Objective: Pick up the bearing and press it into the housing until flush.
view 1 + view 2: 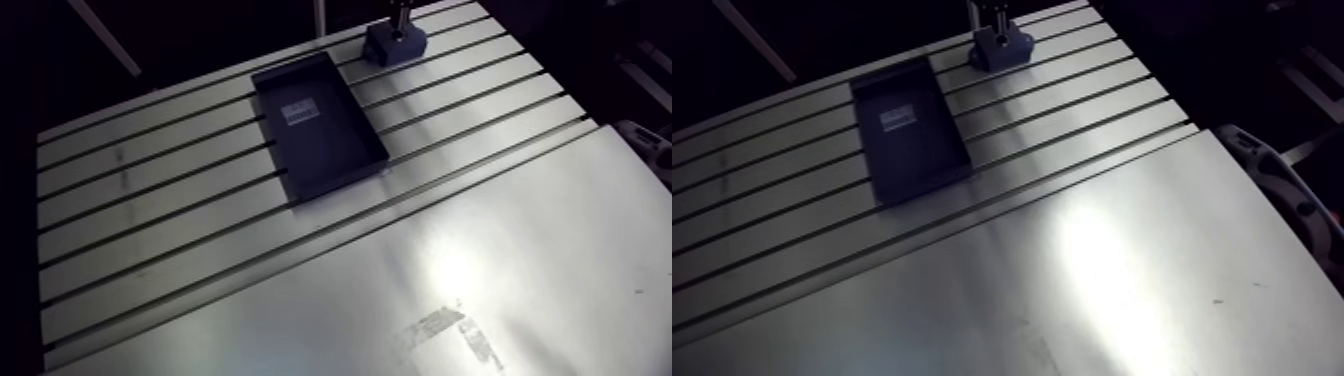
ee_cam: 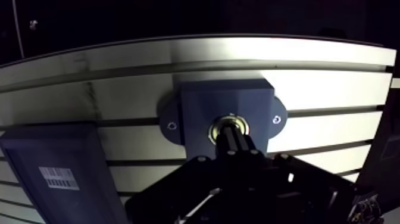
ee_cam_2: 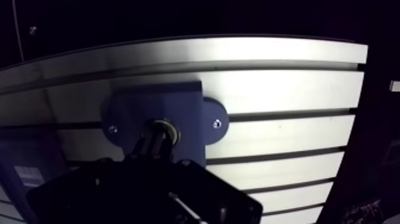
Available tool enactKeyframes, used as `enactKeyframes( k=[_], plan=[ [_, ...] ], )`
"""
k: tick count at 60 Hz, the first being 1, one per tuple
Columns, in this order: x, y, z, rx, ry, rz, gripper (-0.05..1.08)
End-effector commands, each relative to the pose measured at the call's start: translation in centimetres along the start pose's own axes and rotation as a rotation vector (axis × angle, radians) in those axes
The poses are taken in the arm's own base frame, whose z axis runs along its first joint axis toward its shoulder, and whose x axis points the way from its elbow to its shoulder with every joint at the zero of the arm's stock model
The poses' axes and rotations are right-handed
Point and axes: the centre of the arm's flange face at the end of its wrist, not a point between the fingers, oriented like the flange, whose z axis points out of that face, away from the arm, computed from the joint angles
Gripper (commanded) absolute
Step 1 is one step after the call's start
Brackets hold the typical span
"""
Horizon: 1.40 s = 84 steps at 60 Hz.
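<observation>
Your gripper has its fingers together, tips right on the bearing, which sits in the housing at the arm view's top edge. Your push looks straight down the bore.

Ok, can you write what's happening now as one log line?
gripper: over bearing | bearing: in housing hole | flush: cannot tell | tray: beside housing, on table
</observation>
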Motion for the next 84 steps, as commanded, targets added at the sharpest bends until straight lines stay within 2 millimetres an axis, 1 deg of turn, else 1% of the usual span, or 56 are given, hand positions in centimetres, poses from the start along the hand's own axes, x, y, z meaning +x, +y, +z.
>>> enactKeyframes(
  k=[1,14,15,16,17,18,19,20,21,22,23,24,25,26,27,28,31,33,34,35,36,37,38,39,40,41,42,43,44,45,46,47,48,50,51,52,53,54,55,56,57,58,59,60,61,62,63,64,65,66,69,71,84],
  plan=[
    [-0.3,0.0,-1.8,-0.01,0.019,-0.002,1.08],
    [-0.8,-0.2,-3.0,-0.013,0.028,-0.002,1.07],
    [-0.9,-0.2,-3.2,-0.012,0.025,-0.002,1.05],
    [-1.0,-0.2,-3.3,-0.009,0.02,-0.002,0.97],
    [-1.0,-0.2,-3.3,-0.009,0.02,-0.002,0.97],
    [-1.2,-0.3,-3.3,-0.004,0.009,-0.003,0.73],
    [-1.2,-0.3,-3.3,-0.004,0.009,-0.003,0.73],
    [-1.4,-0.4,-3.4,-0.001,-0.003,-0.004,0.41],
    [-1.4,-0.4,-3.4,-0.001,-0.003,-0.004,0.41],
    [-1.5,-0.5,-3.5,0.002,-0.01,-0.005,0.13],
    [-1.5,-0.5,-3.5,0.002,-0.01,-0.005,0.13],
    [-1.7,-0.7,-3.9,0.004,-0.011,-0.007,0.03],
    [-1.7,-0.7,-3.9,0.004,-0.011,-0.007,0.03],
    [-1.9,-1.2,-4.7,0.002,0.0,-0.012,0.01],
    [-1.9,-1.2,-4.7,0.002,0.0,-0.012,0.01],
    [-2.0,-1.4,-5.3,0.0,0.006,-0.014,0.01],
    [-2.2,-1.4,-5.7,-0.002,0.011,-0.014,0.01],
    [-2.7,-1.7,-7.1,-0.009,0.025,-0.014,0.01],
    [-2.7,-1.7,-7.1,-0.009,0.025,-0.014,0.01],
    [-3.0,-1.8,-7.7,-0.01,0.029,-0.014,0.01],
    [-3.0,-1.8,-7.7,-0.01,0.029,-0.014,0.01],
    [-3.3,-1.8,-8.4,-0.012,0.033,-0.014,0.01],
    [-3.3,-1.8,-8.4,-0.012,0.033,-0.014,0.01],
    [-3.7,-1.9,-9.2,-0.013,0.036,-0.012,0.01],
    [-3.7,-1.9,-9.2,-0.013,0.036,-0.012,0.01],
    [-4.0,-2.2,-10.0,-0.013,0.039,-0.015,0.01],
    [-4.0,-2.2,-10.0,-0.013,0.039,-0.015,0.01],
    [-4.4,-2.4,-10.7,-0.012,0.038,-0.014,0.01],
    [-4.4,-2.4,-10.7,-0.012,0.038,-0.014,0.01],
    [-4.8,-2.6,-11.4,-0.01,0.037,-0.014,0.01],
    [-4.8,-2.6,-11.4,-0.01,0.037,-0.014,0.01],
    [-5.2,-3.0,-12.1,-0.01,0.036,-0.018,0.01],
    [-5.2,-3.0,-12.1,-0.01,0.036,-0.018,0.01],
    [-6.1,-3.5,-13.8,-0.011,0.041,-0.018,0.01],
    [-6.1,-3.5,-13.8,-0.011,0.041,-0.018,0.01],
    [-6.6,-3.7,-14.5,-0.011,0.043,-0.014,0.01],
    [-6.6,-3.7,-14.5,-0.011,0.043,-0.014,0.01],
    [-7.0,-3.8,-15.3,-0.011,0.046,-0.011,0.01],
    [-7.0,-3.8,-15.3,-0.011,0.046,-0.011,0.01],
    [-7.4,-4.1,-16.0,-0.012,0.048,-0.01,0.01],
    [-7.4,-4.1,-16.0,-0.012,0.048,-0.01,0.01],
    [-7.9,-4.2,-16.7,-0.011,0.049,-0.009,0.01],
    [-7.9,-4.2,-16.7,-0.011,0.049,-0.009,0.01],
    [-8.4,-4.4,-17.4,-0.01,0.049,-0.007,0.01],
    [-8.4,-4.4,-17.4,-0.01,0.049,-0.007,0.01],
    [-8.9,-4.5,-18.0,-0.01,0.049,-0.007,0.01],
    [-8.9,-4.5,-18.0,-0.01,0.049,-0.007,0.01],
    [-9.3,-4.7,-18.5,-0.01,0.047,-0.007,0.01],
    [-9.3,-4.7,-18.5,-0.01,0.047,-0.007,0.01],
    [-9.8,-4.8,-19.0,-0.011,0.05,-0.006,0.01],
    [-10.2,-5.0,-19.4,-0.01,0.049,-0.004,0.01],
    [-10.8,-5.2,-20.0,-0.012,0.054,0.002,0.01],
    [-12.2,-5.7,-20.9,-0.012,0.067,0.01,0.01]
  ],
)
